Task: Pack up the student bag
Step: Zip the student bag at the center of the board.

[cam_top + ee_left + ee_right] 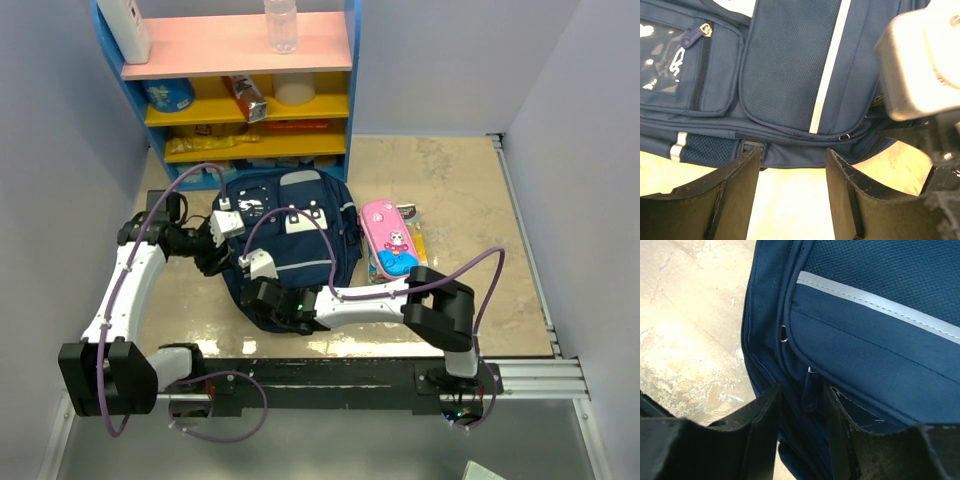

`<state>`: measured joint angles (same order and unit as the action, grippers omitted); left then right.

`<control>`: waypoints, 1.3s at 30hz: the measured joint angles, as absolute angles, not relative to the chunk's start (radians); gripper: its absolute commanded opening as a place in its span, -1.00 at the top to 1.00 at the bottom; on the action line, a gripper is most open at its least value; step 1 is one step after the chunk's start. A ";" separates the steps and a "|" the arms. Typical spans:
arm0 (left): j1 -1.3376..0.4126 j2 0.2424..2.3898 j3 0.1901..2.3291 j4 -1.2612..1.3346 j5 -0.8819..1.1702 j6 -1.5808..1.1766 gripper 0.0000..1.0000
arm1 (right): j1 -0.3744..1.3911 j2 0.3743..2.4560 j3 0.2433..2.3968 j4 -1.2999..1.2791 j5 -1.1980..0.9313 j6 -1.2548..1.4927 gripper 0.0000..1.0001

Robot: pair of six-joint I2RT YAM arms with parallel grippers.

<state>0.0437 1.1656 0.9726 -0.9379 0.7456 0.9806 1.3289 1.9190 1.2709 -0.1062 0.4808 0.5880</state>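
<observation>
The student bag (290, 235), navy with light-grey stripes and front zip pockets, lies flat in the middle of the table. My left gripper (216, 256) is at the bag's left edge. In the left wrist view it (792, 167) is open, with bare table between the fingers and the bag's side (790, 75) just ahead. My right gripper (272, 298) is at the bag's near edge. In the right wrist view it (802, 412) is open, its jaws on either side of a navy zip pull (810, 392) that hangs from the bag's (875, 355) pocket.
A small pink pencil case (388, 238) lies right of the bag on a yellow item (420, 240). A blue shelf unit (240, 95) with a bottle (281, 25) stands at the back. The right arm's wrist (925, 60) fills the left wrist view's right side.
</observation>
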 measured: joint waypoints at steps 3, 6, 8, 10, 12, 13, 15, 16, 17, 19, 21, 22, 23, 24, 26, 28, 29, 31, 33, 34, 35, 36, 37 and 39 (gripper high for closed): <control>0.044 1.165 0.966 -0.937 0.746 0.981 -0.18 | 1.330 1.942 1.305 -0.144 0.480 0.601 0.26; 0.044 1.162 0.966 -0.930 0.746 0.980 -0.19 | 1.335 1.946 1.314 -0.171 0.481 0.618 0.31; 0.044 1.161 0.966 -0.929 0.747 0.980 -0.19 | 1.335 1.946 1.314 -0.176 0.484 0.631 0.36; 0.044 1.160 0.966 -0.928 0.748 0.980 -0.18 | 1.338 1.946 1.314 -0.180 0.484 0.649 0.54; 0.044 1.159 0.966 -0.928 0.750 0.980 -0.19 | 1.343 1.946 1.314 -0.180 0.487 0.667 0.81; 0.044 1.158 0.966 -0.928 0.751 0.980 -0.20 | 1.344 1.946 1.314 -0.181 0.490 0.669 0.86; 0.044 1.155 0.966 -0.928 0.752 0.980 -0.21 | 1.346 1.945 1.314 -0.185 0.503 0.681 0.99; 0.044 1.154 0.966 -0.928 0.753 0.980 -0.24 | 1.347 1.945 1.314 -0.186 0.506 0.682 0.99; 0.044 1.153 0.966 -0.928 0.753 0.980 -0.28 | 1.348 1.944 1.314 -0.187 0.509 0.682 0.99; 0.044 1.153 0.966 -0.928 0.752 0.979 -0.39 | 1.348 1.938 1.314 -0.190 0.514 0.679 1.00; 0.044 1.153 0.966 -0.928 0.752 0.978 -0.50 | 1.348 1.922 1.312 -0.196 0.517 0.671 1.00; 0.044 1.152 0.966 -0.928 0.752 0.977 -0.53 | 1.348 1.908 1.308 -0.200 0.519 0.666 1.00; 0.044 1.151 0.966 -0.928 0.754 0.978 -0.55 | 1.348 1.883 1.303 -0.205 0.526 0.659 1.00; 0.044 1.151 0.966 -0.929 0.756 0.978 -0.57 | 1.348 1.870 1.303 -0.206 0.530 0.655 1.00; 0.044 1.144 0.966 -0.929 0.761 0.981 -0.58 | 1.348 1.822 1.301 -0.209 0.533 0.643 1.00; 0.043 1.132 0.960 -0.923 0.772 0.987 -0.57 | 1.346 1.778 1.300 -0.207 0.536 0.633 1.00; 0.043 1.126 0.951 -0.918 0.778 0.990 -0.57 | 1.346 1.761 1.300 -0.200 0.536 0.632 1.00; 0.039 1.120 0.931 -0.910 0.788 0.992 -0.57 | 1.346 1.737 1.288 -0.181 0.533 0.631 1.00; 0.030 1.123 0.905 -0.899 0.800 1.008 -0.59 | 1.346 1.728 1.269 -0.167 0.528 0.636 1.00; 0.023 1.127 0.889 -0.893 0.806 1.018 -0.60 | 1.346 1.728 1.261 -0.162 0.525 0.640 1.00; 0.018 1.129 0.869 -0.887 0.811 1.032 -0.62 | 1.346 1.729 1.248 -0.157 0.521 0.645 1.00; 0.014 1.132 0.852 -0.882 0.813 1.041 -0.64 | 1.346 1.729 1.237 -0.155 0.520 0.649 1.00; 0.011 1.133 0.827 -0.870 0.816 1.055 -0.66 | 1.346 1.729 1.229 -0.153 0.516 0.654 1.00; 0.010 1.134 0.779 -0.859 0.815 1.079 -0.71 | 1.346 1.728 1.218 -0.147 0.512 0.660 1.00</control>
